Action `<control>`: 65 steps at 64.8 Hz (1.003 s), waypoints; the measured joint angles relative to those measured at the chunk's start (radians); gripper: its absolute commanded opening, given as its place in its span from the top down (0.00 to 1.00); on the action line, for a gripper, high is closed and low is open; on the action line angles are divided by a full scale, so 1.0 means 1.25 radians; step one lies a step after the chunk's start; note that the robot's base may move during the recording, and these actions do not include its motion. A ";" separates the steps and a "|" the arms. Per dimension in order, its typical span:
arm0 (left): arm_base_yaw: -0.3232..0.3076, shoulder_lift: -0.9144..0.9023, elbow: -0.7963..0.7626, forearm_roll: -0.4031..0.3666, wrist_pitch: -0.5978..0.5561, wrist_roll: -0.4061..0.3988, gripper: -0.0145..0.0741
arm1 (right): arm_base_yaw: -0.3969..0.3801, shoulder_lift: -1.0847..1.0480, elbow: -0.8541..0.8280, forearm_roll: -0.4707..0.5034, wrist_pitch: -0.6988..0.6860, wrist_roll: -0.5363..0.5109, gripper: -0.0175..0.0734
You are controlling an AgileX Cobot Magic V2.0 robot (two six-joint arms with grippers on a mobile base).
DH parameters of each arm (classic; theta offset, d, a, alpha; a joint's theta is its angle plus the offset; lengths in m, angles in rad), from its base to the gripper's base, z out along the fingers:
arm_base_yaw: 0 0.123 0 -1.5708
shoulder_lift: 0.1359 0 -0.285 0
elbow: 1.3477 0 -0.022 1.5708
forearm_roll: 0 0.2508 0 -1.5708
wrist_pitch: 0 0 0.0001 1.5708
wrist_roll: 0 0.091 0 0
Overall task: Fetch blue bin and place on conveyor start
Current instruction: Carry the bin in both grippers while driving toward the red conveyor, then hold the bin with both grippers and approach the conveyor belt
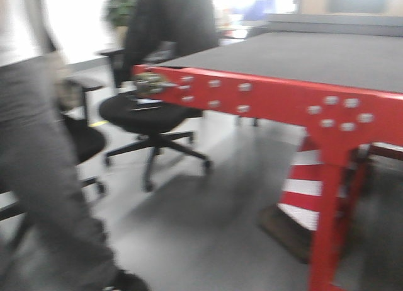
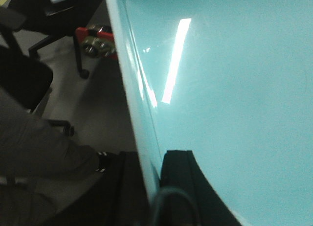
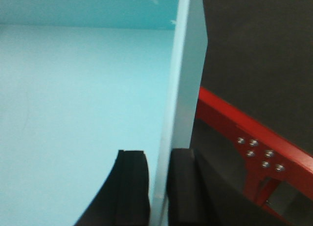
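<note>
The blue bin is a light turquoise tub that fills both wrist views; it also shows in the right wrist view. My left gripper is shut on the bin's left wall, one finger inside and one outside. My right gripper is shut on the bin's right wall the same way. The conveyor start is a flat dark grey belt with a red metal edge, ahead and to the right in the front view. In the right wrist view the belt lies right of the bin.
A person in grey trousers stands close at the left. Black office chairs stand by the conveyor's left corner. A red leg holds the conveyor up, with a red-and-white striped cone behind it. Grey floor lies in front.
</note>
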 measured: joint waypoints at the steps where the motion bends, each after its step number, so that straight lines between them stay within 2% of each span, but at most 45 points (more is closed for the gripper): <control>1: -0.002 0.000 0.000 0.006 0.000 0.000 0.96 | 0.000 0.002 0.000 0.002 -0.001 0.000 0.97; 22: -0.002 0.000 -0.002 0.071 -0.019 0.000 0.96 | 0.006 0.005 0.001 0.026 -0.004 0.004 0.97; 65: -0.008 0.001 -0.002 0.105 -0.024 0.000 0.96 | 0.008 0.005 0.003 0.031 -0.003 0.006 0.97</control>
